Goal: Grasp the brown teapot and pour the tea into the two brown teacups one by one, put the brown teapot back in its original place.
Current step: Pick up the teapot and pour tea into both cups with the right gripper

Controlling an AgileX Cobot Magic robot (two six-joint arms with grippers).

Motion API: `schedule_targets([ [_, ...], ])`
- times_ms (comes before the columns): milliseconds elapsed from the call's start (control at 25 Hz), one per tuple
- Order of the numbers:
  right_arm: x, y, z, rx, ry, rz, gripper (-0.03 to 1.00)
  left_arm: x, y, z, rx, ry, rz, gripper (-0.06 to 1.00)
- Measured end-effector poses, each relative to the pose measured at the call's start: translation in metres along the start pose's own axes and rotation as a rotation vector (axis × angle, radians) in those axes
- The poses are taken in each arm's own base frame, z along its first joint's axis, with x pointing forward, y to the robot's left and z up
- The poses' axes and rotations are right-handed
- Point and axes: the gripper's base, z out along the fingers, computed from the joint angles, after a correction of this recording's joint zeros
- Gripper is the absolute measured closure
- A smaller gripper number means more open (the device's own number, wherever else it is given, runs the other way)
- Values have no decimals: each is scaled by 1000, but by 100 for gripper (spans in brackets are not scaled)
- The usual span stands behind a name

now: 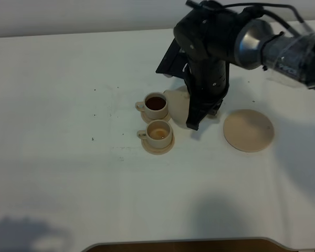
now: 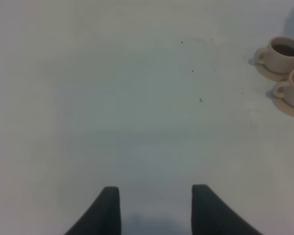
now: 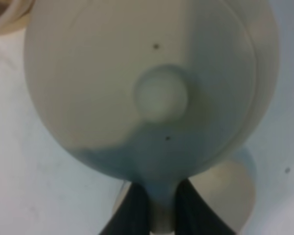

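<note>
From the high view, the right arm reaches in over the middle of the table (image 1: 68, 157). Its right gripper (image 1: 195, 119) is down beside the brown teapot (image 1: 176, 102), which shows only as a pale curve past the black arm. The pot sits just beside the far teacup (image 1: 156, 104), almost touching its rim, and that cup is full of dark tea. The near teacup (image 1: 159, 131) has a paler pool in it. Each cup stands on its own small saucer. The large saucer (image 1: 248, 130) lies bare to the right, well apart from the pot. I cannot tell from here how far the pot is tipped.

In the left wrist view, the left gripper (image 2: 157, 210) hangs spread wide over bare tabletop with nothing between its fingers (image 2: 108, 213). Both cups are off at the edge of this view.

In the right wrist view, the pot fills nearly everything, with the lid knob (image 3: 161, 95) in the centre. The two dark fingers (image 3: 134, 210) are clamped tight on the loop handle (image 3: 161, 215), one on each side of it. The rim of the large saucer peeks out behind the pot.
</note>
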Motion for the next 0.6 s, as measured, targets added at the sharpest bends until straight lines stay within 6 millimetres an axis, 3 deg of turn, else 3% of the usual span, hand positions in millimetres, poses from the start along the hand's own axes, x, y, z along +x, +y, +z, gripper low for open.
schedule_targets([
  [320,16,6,-51,68,-69,-8,87,0,0,0,0,-1,0,58],
  [600,34,40,-50,140,5,-98,87,0,0,0,0,0,0,58],
])
